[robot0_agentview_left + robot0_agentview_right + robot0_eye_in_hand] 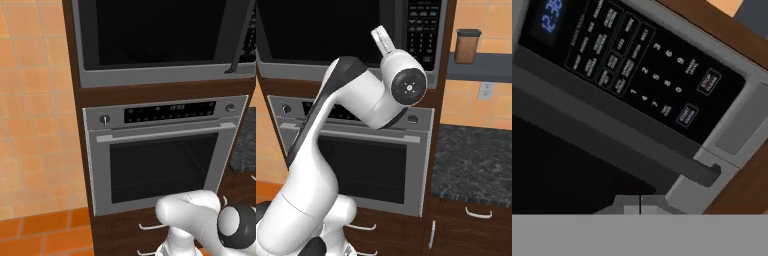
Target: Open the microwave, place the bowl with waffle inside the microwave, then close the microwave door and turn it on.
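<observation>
A dark wood cabinet column (82, 95) stands against an orange tiled wall (30, 100), with the microwave (160, 40) built in directly above the silver oven (160, 150), a dark speckled counter (471, 160) to the oven's right and a brown canister (467, 46) on a shelf above that counter. The microwave door (155, 32) sits flush and closed, its dark bar handle (617, 135) running beside the keypad (637, 70) at the microwave's right edge. The gripper (640, 205), jaws pressed together with nothing between them, hangs close before the handle's end, clear of the oven front below.
</observation>
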Controlling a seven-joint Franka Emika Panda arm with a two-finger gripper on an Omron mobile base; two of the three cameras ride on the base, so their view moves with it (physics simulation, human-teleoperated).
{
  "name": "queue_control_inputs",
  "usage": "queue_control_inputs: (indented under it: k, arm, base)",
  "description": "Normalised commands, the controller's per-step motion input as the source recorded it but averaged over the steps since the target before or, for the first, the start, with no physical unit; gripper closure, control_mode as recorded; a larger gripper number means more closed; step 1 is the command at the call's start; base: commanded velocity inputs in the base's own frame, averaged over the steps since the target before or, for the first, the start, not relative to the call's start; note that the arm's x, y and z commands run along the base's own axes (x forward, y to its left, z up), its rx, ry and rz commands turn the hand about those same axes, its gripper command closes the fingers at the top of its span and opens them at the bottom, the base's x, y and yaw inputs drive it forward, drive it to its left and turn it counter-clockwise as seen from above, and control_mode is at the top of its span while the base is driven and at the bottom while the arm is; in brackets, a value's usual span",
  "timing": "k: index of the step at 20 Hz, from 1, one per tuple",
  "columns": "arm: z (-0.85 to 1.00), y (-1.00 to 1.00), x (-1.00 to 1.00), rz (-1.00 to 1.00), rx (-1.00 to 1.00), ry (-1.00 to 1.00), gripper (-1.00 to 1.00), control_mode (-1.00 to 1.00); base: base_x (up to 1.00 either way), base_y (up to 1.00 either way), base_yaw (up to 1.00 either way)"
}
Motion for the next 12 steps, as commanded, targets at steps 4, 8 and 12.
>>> queue_control_inputs:
  k: [4, 8, 12]
  arm:
    - [-0.14, -0.10, 0.38, -0.07, 0.27, 0.01, 1.00, -1.00]
    - [-0.13, -0.06, 0.59, -0.08, 0.21, 0.00, 1.00, -1.00]
    - [-0.17, -0.29, 0.60, -0.08, 0.17, 0.00, 1.00, -1.00]
  base:
    - [0.00, 0.00, 0.00]
    - [0.00, 0.00, 0.00]
    - [0.00, 0.00, 0.00]
